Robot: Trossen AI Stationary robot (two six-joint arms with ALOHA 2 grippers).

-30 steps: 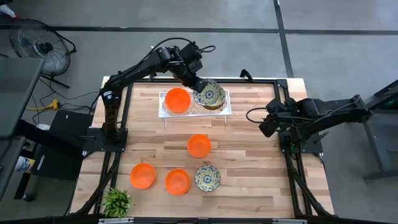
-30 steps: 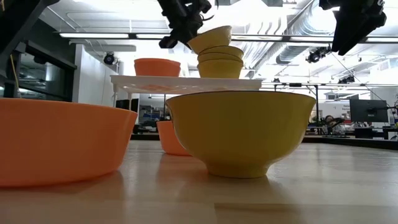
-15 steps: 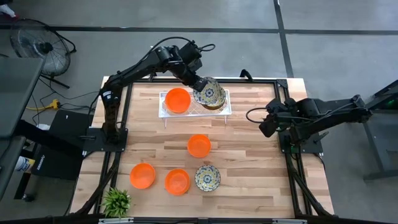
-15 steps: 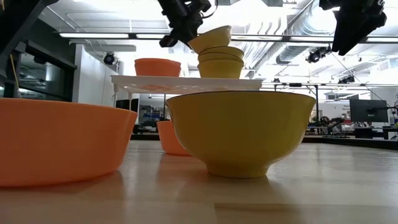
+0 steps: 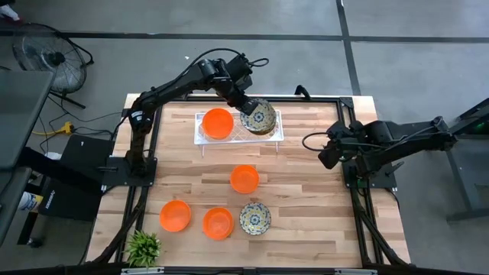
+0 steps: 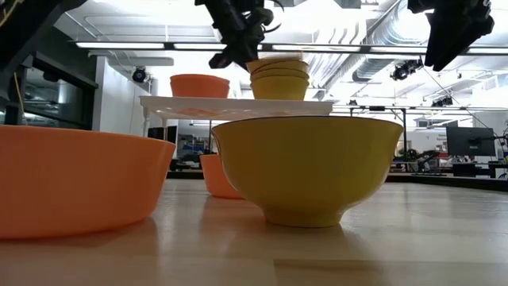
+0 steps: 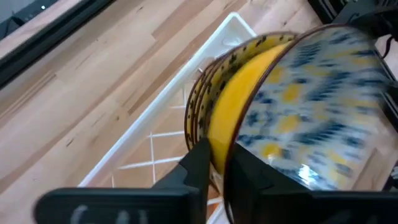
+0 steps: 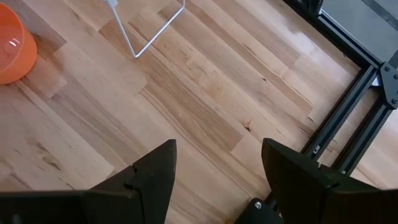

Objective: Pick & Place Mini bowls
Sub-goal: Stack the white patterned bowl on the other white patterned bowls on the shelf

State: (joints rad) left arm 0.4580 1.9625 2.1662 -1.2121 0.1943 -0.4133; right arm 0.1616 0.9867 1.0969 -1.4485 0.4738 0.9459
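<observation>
You are at the placing step: the left end effector (image 5: 243,105) sits over the far side of the white lattice tray (image 5: 276,136), its fingers (image 7: 202,163) astride the rim of the top floral bowl (image 5: 258,117), which now rests nested on the stack of floral bowls (image 6: 279,82) on that tray. In the left wrist view the fingers sit close to either side of the rim, but you cannot tell whether they are gripping it or have just let go. An orange bowl (image 5: 218,123) stands beside the stack on the tray. Your next move, as I judge it, is to spread the fingers fully clear of the rim and lift straight up, so the stack is not dragged or tipped, then go for the next bowl. On the tabletop (image 5: 306,198) 4 bowls remain: a single orange bowl near the middle (image 5: 244,179), and a near row of 2 orange bowls (image 5: 175,215) (image 5: 218,223) with 1 floral bowl (image 5: 254,218). The right end effector (image 5: 328,156) waits at the right edge, fingers apart and holding nothing. Be aware that the stack's count is hard to read: the low view shows about 3 rims, the top one blurred, and from above only 1 bowl shows. The low view is largely blocked by the nearest bowls.
</observation>
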